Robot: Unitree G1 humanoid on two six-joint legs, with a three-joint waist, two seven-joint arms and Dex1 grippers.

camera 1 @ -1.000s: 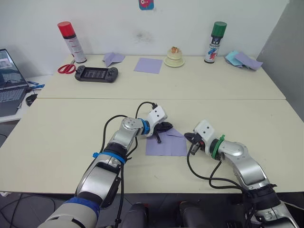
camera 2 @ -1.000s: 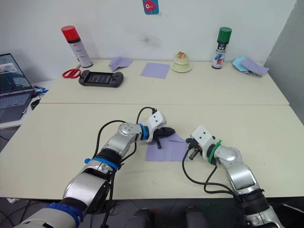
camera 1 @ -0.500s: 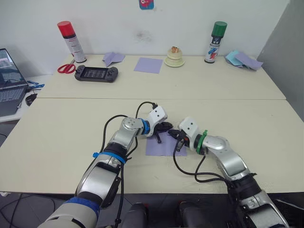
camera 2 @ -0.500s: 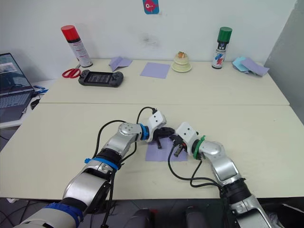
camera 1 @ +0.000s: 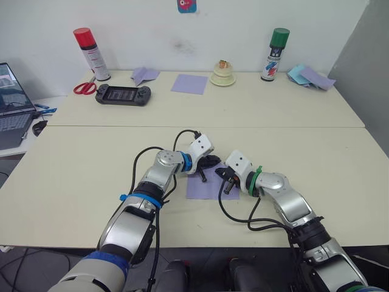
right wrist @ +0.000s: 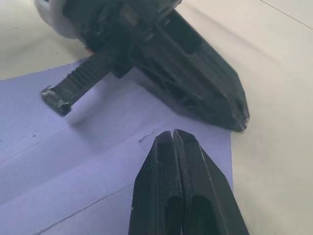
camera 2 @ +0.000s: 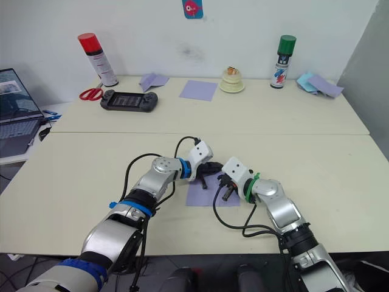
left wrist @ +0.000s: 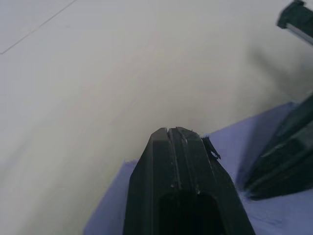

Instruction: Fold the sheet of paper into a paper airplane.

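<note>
**Both grippers pinched together over the creased lavender sheet**

From my remote seat I read the scene from the head cameras, large to small. The near table [camera 1: 73, 182] carries the work; the far table [camera 1: 255, 112] lies beyond it at 12 o'clock. A laptop [camera 1: 12, 103] sits at about 10 o'clock, off the near table's corner.

The sheet of paper [camera 1: 206, 188] lies flat on the near table at the centre of the view, lavender, with straight creases visible in the right wrist view [right wrist: 98, 161].

The left gripper [camera 1: 209, 162] rests at the sheet's 11 o'clock corner; its fingers [left wrist: 178, 161] are pressed together with nothing between them, tips just over the paper's edge. The right gripper [camera 1: 223, 174] sits on the sheet's 2 o'clock part, its fingers [right wrist: 176, 166] likewise closed tight and empty, tip just beside the left gripper.

On the far table, from 10 to 2 o'clock: red-capped spray can [camera 1: 92, 53], scissors [camera 1: 85, 88], game controller [camera 1: 123, 94], smooth lavender square [camera 1: 189, 83], green-capped spray can [camera 1: 275, 53].
</note>
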